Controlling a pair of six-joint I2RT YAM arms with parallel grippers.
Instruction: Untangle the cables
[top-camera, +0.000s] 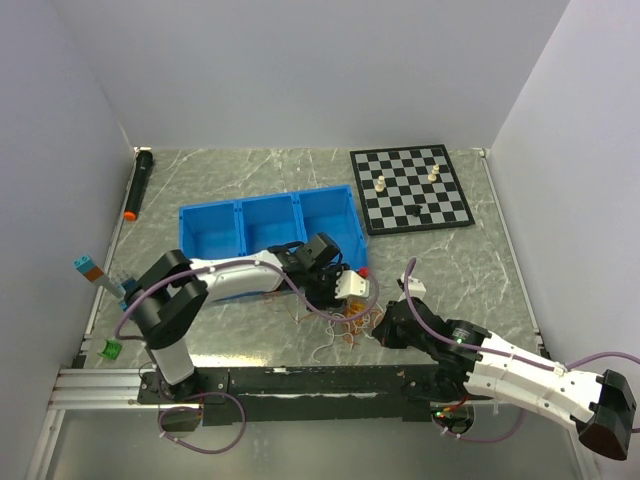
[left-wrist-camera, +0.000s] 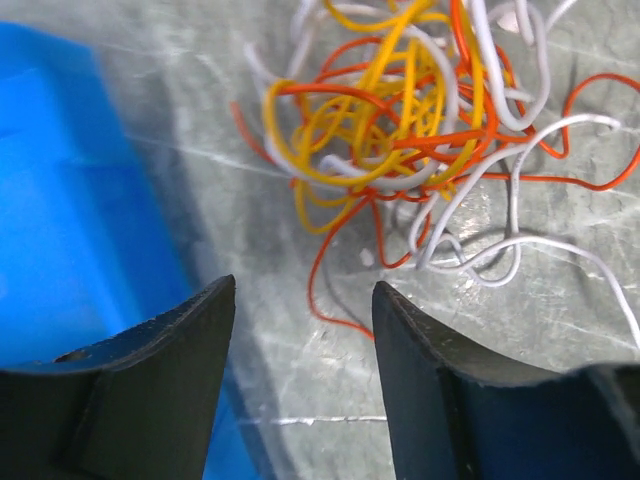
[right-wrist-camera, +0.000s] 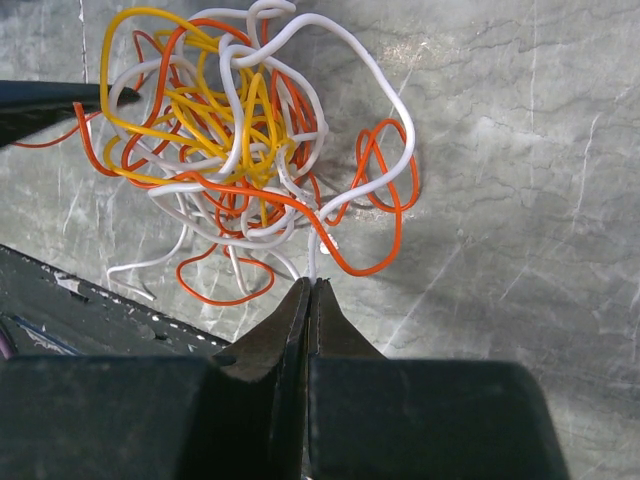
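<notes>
The cables (top-camera: 355, 322) lie in one tangled heap of white, orange and yellow wires on the marble table, near its front edge. In the left wrist view the tangle (left-wrist-camera: 400, 110) lies ahead of my left gripper (left-wrist-camera: 305, 285), which is open with only bare table and one orange strand between its fingers. A single orange strand runs toward the right finger (left-wrist-camera: 420, 350). In the right wrist view my right gripper (right-wrist-camera: 312, 282) is shut on a white cable (right-wrist-camera: 313, 255) that leads up into the heap (right-wrist-camera: 240, 130). Both grippers flank the heap in the top view: left (top-camera: 340, 285), right (top-camera: 385, 320).
A blue three-compartment bin (top-camera: 270, 225) stands just behind the left gripper, its wall (left-wrist-camera: 60, 200) close on that gripper's left. A chessboard (top-camera: 410, 187) with a few pieces lies at the back right. A black marker (top-camera: 138, 182) and small coloured blocks (top-camera: 88, 268) lie at the left. The black rail (top-camera: 300, 378) borders the front.
</notes>
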